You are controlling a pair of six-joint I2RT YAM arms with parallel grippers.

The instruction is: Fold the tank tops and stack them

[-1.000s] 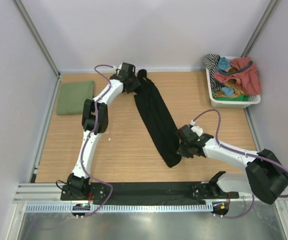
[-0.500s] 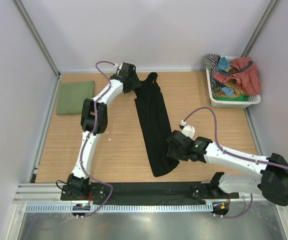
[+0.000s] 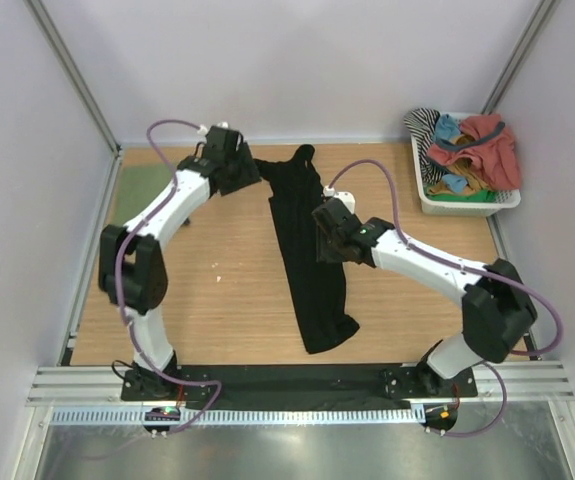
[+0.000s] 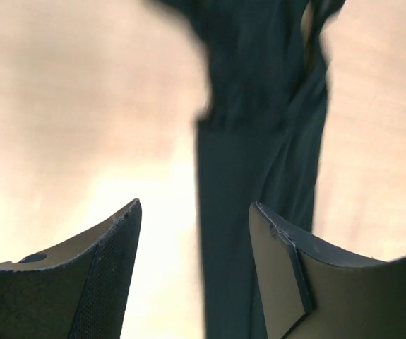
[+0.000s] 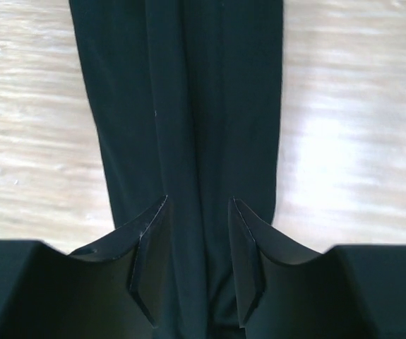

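One black top (image 5: 181,85) — under right gripper (image 5: 199,200)

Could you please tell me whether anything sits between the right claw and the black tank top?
Nothing visible does. The right claw is open directly over the black tank top, and only that cloth shows in the gap.

Robot lab cell: white panel walls (image 3: 317,60), aluminium rail (image 3: 77,385)

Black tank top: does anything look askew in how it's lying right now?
Yes. The black cloth tank top lies as a narrow lengthwise strip, slightly slanted across the wooden table, its near end rumpled and flared. The left gripper and right gripper are both open.
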